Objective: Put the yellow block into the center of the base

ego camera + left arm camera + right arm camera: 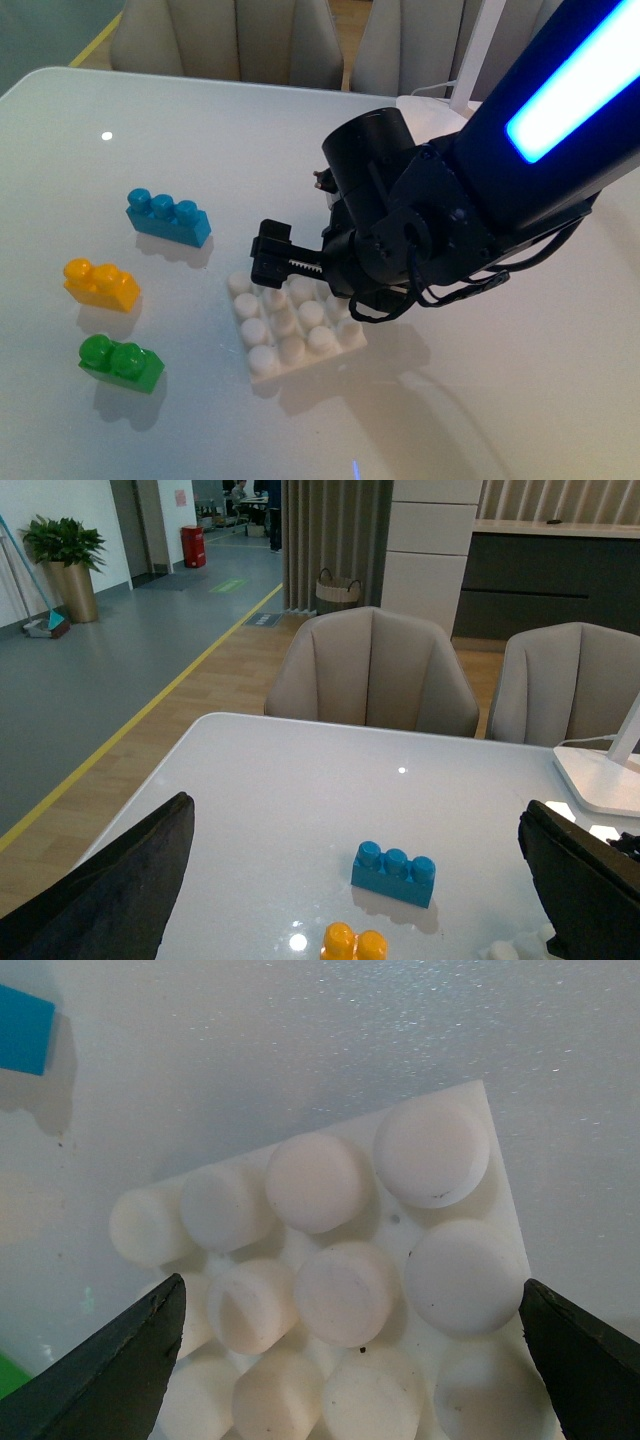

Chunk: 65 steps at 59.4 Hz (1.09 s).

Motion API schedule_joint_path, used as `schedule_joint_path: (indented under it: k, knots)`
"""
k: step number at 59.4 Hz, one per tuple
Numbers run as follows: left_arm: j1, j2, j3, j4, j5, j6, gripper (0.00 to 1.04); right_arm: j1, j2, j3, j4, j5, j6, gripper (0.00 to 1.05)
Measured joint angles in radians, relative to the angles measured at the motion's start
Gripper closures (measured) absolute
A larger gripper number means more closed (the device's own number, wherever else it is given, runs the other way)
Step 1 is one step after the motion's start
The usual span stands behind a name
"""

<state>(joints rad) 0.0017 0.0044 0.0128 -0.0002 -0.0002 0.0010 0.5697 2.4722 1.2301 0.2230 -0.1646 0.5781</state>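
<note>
The yellow block (pixel 100 284) lies on the white bench (pixel 250 130) at about 9 o'clock from the base (pixel 295 325), well apart from it and with its two studs up. A blue brick (pixel 168 217) sits at 10 o'clock from the base and a green brick (pixel 121 362) at 8 o'clock. The yellow block lies between these two.

The right gripper (pixel 270 255) hangs over the far edge of the base. Its fingers (pixel 110 1370) are spread wide with nothing between them, and the base's round studs fill the right wrist view. Whether the fingers touch the base cannot be told.

The left gripper (pixel 357 805) is spread apart and empty, looking over the blue brick and the top of the yellow block. A white lamp foot (pixel 600 780) stands at the bench's far right.
</note>
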Motion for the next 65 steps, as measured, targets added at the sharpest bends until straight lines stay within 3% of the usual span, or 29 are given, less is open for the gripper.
schedule_joint_path:
  k: [35,54,65]
  knots:
    - [0.0,0.0,0.0,0.0,0.0,0.0,0.07,0.028,0.015,-0.005,0.076,0.009,0.436,0.09]
    - [0.0,0.0,0.0,0.0,0.0,0.0,0.07,-0.016,-0.036,-0.1,0.141,-0.01,0.506,0.09]
    - [0.0,0.0,0.0,0.0,-0.001,0.0,0.07,-0.083,-0.113,-0.231,0.164,0.054,0.475,0.09]
